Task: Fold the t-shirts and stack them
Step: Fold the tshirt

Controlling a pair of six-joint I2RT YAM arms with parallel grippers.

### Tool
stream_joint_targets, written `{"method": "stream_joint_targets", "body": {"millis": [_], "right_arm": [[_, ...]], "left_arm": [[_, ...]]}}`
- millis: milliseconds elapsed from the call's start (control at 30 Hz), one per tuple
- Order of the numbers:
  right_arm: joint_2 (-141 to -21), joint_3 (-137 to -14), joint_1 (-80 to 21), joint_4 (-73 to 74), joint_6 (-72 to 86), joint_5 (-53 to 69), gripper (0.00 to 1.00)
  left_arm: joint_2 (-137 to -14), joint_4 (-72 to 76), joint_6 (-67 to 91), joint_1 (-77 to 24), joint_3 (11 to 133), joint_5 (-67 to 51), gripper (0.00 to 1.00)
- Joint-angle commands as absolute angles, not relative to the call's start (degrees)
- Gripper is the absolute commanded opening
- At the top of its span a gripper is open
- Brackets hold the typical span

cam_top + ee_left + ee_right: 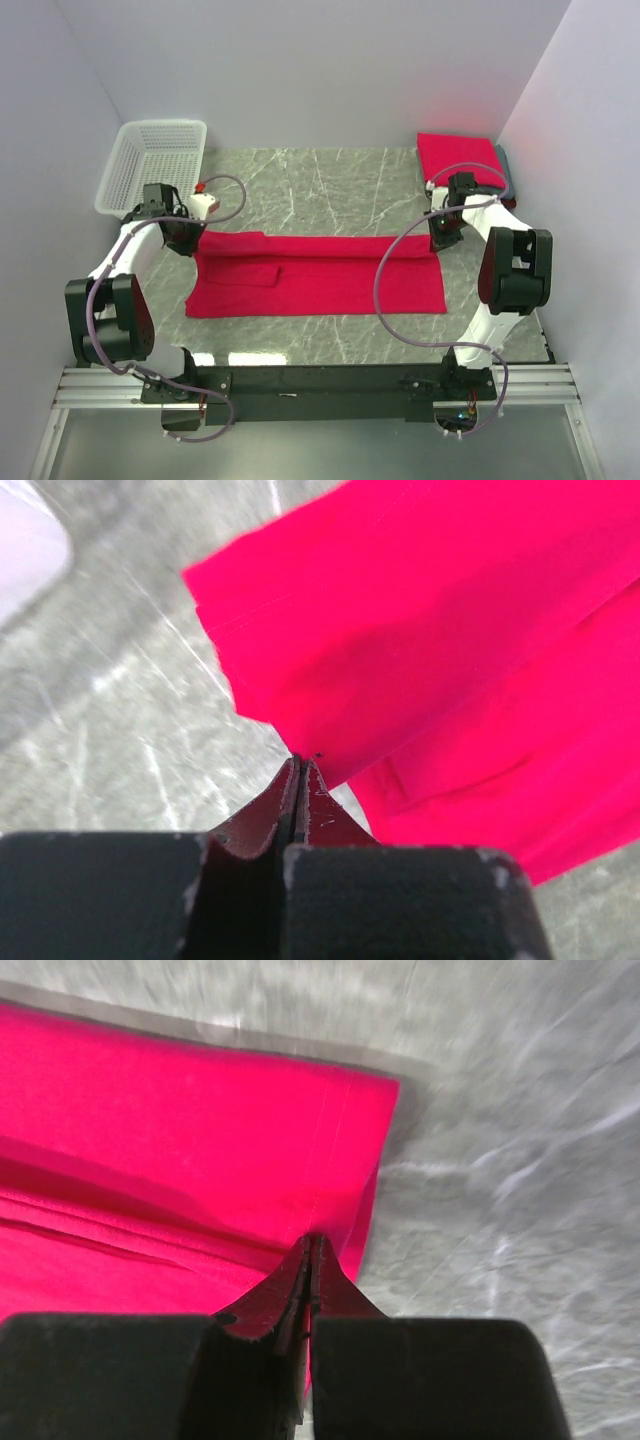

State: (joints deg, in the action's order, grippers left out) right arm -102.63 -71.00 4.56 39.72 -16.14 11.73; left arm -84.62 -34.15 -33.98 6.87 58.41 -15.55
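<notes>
The left gripper [300,768] and right gripper [311,1248], jaws pressed together, each pinch the flat crimson cloth t-shirt [320,275] at their tips. The fabric is probably limp and light, best held by its corners.

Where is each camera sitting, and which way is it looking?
Top external: high above and behind the robot, looking down at the table, the red t-shirt, the basket and a folded stack; the left arm and right arm show whole.
Left wrist: on the left arm, looking past the left jaws, shut at one corner of the t-shirt.
Right wrist: on the right arm, looking past the right jaws, shut at the other end.
Shared: both wrist views show the same red t-shirt and table, from opposite ends.
</notes>
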Motion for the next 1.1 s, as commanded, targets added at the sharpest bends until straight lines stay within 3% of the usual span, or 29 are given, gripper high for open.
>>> {"method": "stream_joint_targets", "body": {"millis": [0,267,667,1067], "right_arm": [[-100.5,-69.0,5.5,39.5,-17.6,10.1,0.0],[-103.6,-68.3,5.4,38.8,-16.4,11.2,0.0],[-101.3,-72.2,5.5,41.6,-17.9,9.9,0.0],[-101.9,-67.3,5.7,39.0,-19.1,8.8,0.0]], "left_arm": [[-82.4,-35.6,-36.2,7.5,56.9,-14.7,0.0],[-86.6,-33.9,-34.7,7.5,54.1,-13.1,0.01],[-87.2,-37.7,-34.0,8.6,62.4,-14.8,0.0],[-85.6,-35.5,-35.5,8.6,54.7,-13.8,0.0]]}}
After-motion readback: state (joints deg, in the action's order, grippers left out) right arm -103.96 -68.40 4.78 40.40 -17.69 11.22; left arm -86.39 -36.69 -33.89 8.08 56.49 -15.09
